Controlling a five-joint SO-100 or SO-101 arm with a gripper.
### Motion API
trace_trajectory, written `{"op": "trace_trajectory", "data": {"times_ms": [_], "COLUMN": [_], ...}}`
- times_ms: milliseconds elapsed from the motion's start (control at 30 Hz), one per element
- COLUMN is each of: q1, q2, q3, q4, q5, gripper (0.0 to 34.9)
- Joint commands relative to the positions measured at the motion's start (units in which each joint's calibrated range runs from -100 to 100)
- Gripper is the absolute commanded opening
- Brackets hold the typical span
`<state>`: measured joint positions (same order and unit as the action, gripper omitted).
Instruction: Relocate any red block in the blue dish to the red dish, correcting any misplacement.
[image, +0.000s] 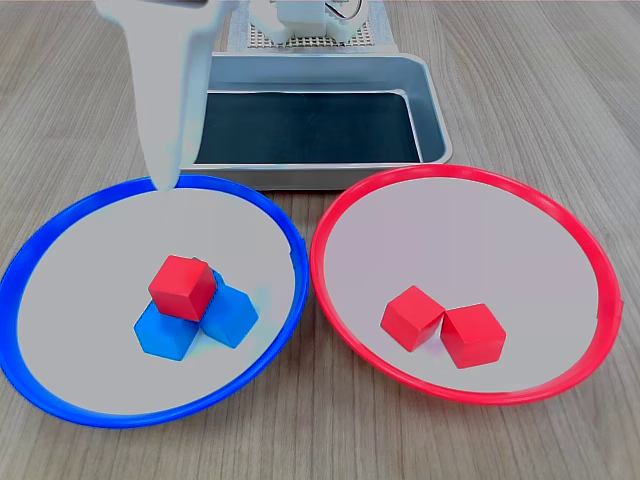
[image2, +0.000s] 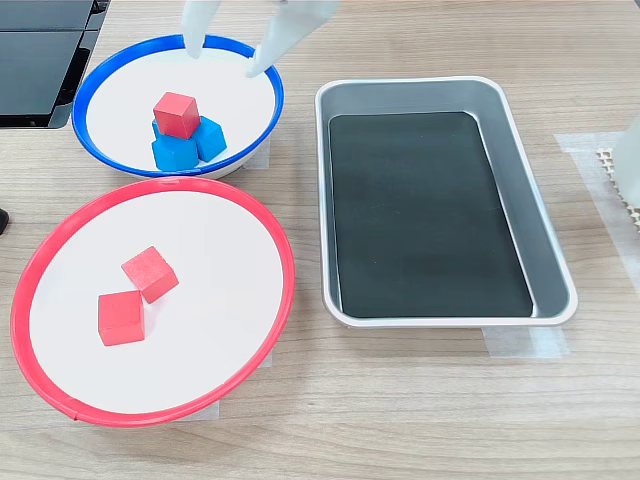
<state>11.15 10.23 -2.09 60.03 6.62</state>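
Blue-rimmed and pale grey inside, the blue dish (image: 40, 260) (image2: 105, 75) is our landmark. In it we see the red block (image: 182, 286) (image2: 177, 114) perched on top of three blue cubes (image: 195, 322) (image2: 188, 143) that sit touching each other near the dish's middle. Just beside the blue dish, with the rims nearly touching, is the red dish (image: 600, 270) (image2: 270, 240); it holds two more red cubes (image: 442, 326) (image2: 135, 297), side by side and touching, both flat on the dish floor. Behind both dishes in the first exterior view, and to the second exterior view's right of the blue dish, stands a rectangular metal tray (image: 430, 90) (image2: 530, 180) with a dark liner on its bottom; we see nothing else in it. All three containers rest on a wood-grain desk (image: 560, 120) (image2: 400, 400).

Our pincer (image2: 226, 52) hangs over the far edge of the blue dish, away from the red dish. In the second exterior view its two pale fingers (image2: 197, 30) are spread well apart with nothing between them, the tips just over the rim area. In the first exterior view only one finger (image: 165, 100) shows clearly, pointing down at the rim. The red block lies apart from the pincer, nearer the dish's middle, on the side toward the red dish.
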Motion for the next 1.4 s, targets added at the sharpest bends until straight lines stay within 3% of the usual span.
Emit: {"op": "trace_trajectory", "data": {"times_ms": [0,600,1367], "q1": [0.28,-1.69,0.76], "q2": [4.82,14.8,23.5], "q3": [-9.52,-21.72,-33.28], "q4": [-0.4,2.91,7.12], "q5": [-1.03,-1.76,-2.2], "gripper": [12.9,12.3,14.1]}}
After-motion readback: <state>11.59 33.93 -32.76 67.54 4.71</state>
